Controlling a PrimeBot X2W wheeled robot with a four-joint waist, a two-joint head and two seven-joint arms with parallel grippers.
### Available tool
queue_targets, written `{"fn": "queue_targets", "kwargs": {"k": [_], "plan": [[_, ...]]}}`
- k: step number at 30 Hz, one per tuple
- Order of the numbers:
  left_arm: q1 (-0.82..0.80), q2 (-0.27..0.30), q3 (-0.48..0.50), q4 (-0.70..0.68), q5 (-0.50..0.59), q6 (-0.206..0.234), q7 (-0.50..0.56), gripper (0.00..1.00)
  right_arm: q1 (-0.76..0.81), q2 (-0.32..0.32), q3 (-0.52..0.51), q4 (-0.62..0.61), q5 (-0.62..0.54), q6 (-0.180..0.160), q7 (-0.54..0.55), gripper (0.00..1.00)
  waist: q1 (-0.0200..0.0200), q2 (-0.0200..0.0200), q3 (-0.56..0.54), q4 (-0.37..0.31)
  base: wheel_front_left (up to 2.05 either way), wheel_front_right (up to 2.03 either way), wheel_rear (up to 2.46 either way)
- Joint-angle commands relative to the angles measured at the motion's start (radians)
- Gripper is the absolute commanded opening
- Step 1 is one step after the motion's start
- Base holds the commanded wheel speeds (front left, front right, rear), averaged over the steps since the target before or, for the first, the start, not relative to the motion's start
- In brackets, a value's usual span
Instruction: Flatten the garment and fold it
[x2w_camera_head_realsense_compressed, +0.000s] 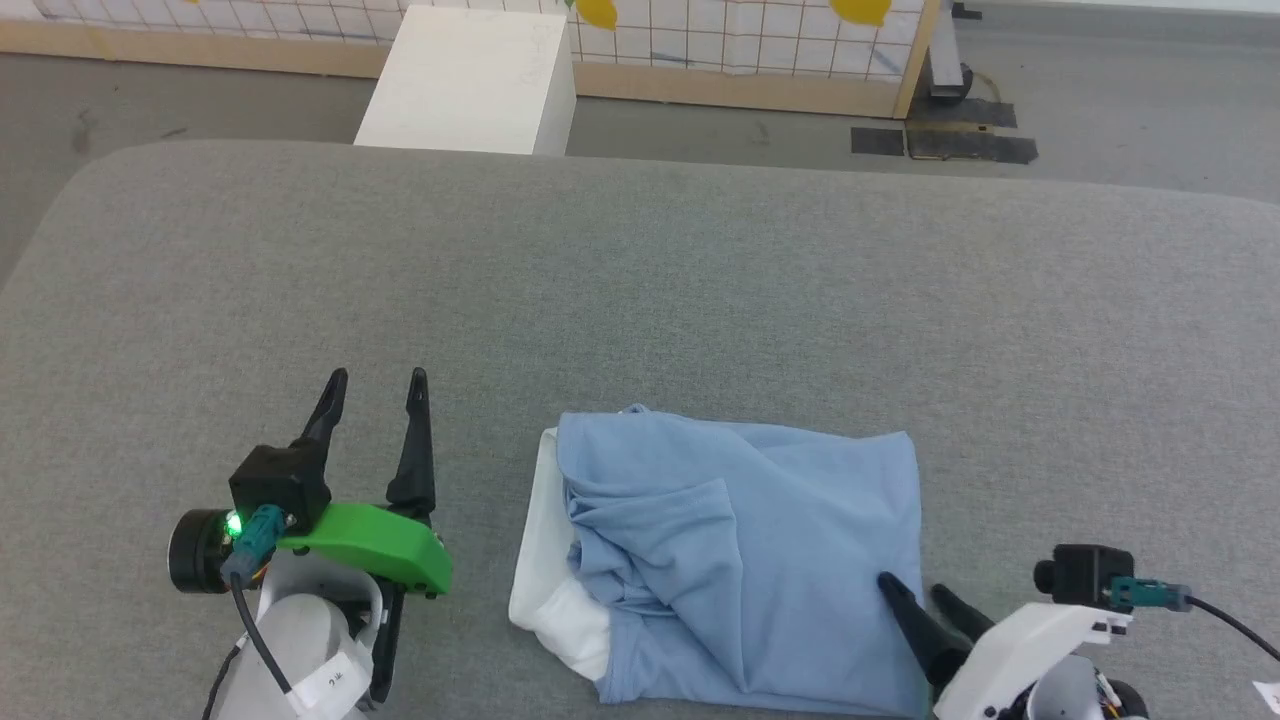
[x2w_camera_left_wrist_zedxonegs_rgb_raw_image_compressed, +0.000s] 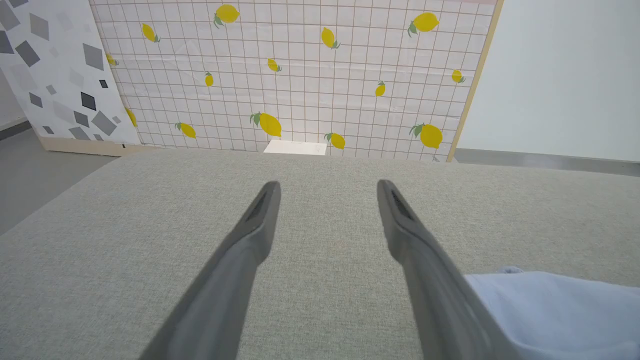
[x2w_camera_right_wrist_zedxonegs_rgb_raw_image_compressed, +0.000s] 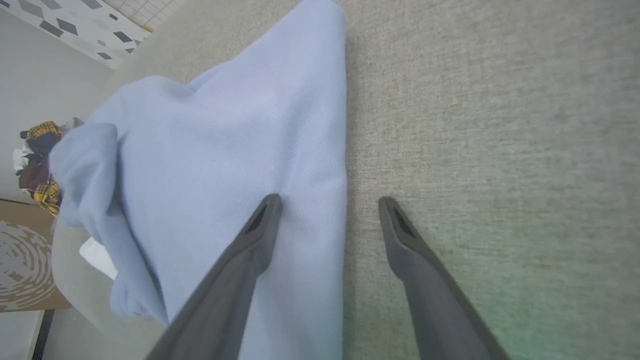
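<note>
- The garment (x2w_camera_head_realsense_compressed: 740, 560) lies rumpled on the grey table (x2w_camera_head_realsense_compressed: 640, 260), close to me and between my arms. One flap is folded over itself and a white layer (x2w_camera_head_realsense_compressed: 545, 600) pokes out on its left side, so it's not flat yet, I'd say.
- My right jaws are spread wide and straddle its right edge, one finger over cloth and the other over bare table. Closing here might pinch just the top layer, and pulling would twist the bunch worse.
- The cloth looks soft, so it could drag as one lump.
- My left jaws are also spread, holding nothing, just left of it. If they don't pin it, everything may slide.
</note>
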Motion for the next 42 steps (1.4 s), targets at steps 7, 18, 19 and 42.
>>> {"fn": "queue_targets", "kwargs": {"k": [7,18,19,42], "plan": [[0.003,-0.008,0.008,0.001,0.018,-0.010,-0.005,1.00,-0.066,0.000,0.046,0.098,0.048,-0.001,0.105,0.41,0.0000,0.0060,0.010,0.012,0.00,0.00,0.00],[0.027,-0.002,0.044,-0.019,0.019,0.006,-0.005,1.00,-0.192,-0.004,0.118,-0.079,-0.420,-0.001,0.270,0.00,0.0000,0.0060,0.023,-0.065,0.00,0.00,0.00],[0.029,-0.002,0.045,-0.023,0.019,0.006,-0.005,1.00,-0.210,-0.018,0.138,-0.102,-0.466,-0.001,0.287,0.00,0.0000,0.0060,0.026,-0.075,0.00,0.00,0.00],[-0.081,0.065,0.037,-0.165,0.071,0.006,0.032,1.00,-0.631,-0.377,-0.001,0.123,-0.664,-0.001,0.163,0.00,0.0000,0.0060,0.274,-0.414,0.00,0.00,0.00]]}}
